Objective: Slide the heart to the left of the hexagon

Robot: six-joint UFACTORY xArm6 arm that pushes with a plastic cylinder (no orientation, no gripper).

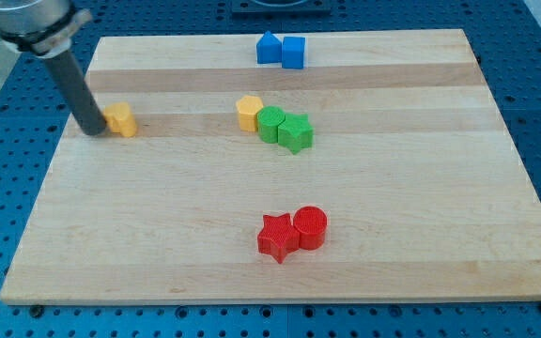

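A: Where is the yellow heart point(120, 120) lying now, and where is my tip point(93, 130)?

B: You are looking at the heart near the bench point(158, 244) edge at nine o'clock. The tip is standing just at its nine o'clock side, touching it or almost touching; I cannot tell which.

A: Why is the tip sitting there?

B: I am judging that you are pushing toward three o'clock, because the yellow hexagon point(249, 112) is waiting well apart in that direction, pressed against the green cylinder point(271, 123) and the green star point(296, 132). The heart must stop at the hexagon's nine o'clock side.

A: And the claw?

B: You are working without a claw; the rod has nothing to open or close.

A: Other blocks?

B: Two blue blocks point(282, 50) are resting at twelve o'clock, and the red star point(276, 237) with the red cylinder point(310, 227) at six o'clock, all away from the path.
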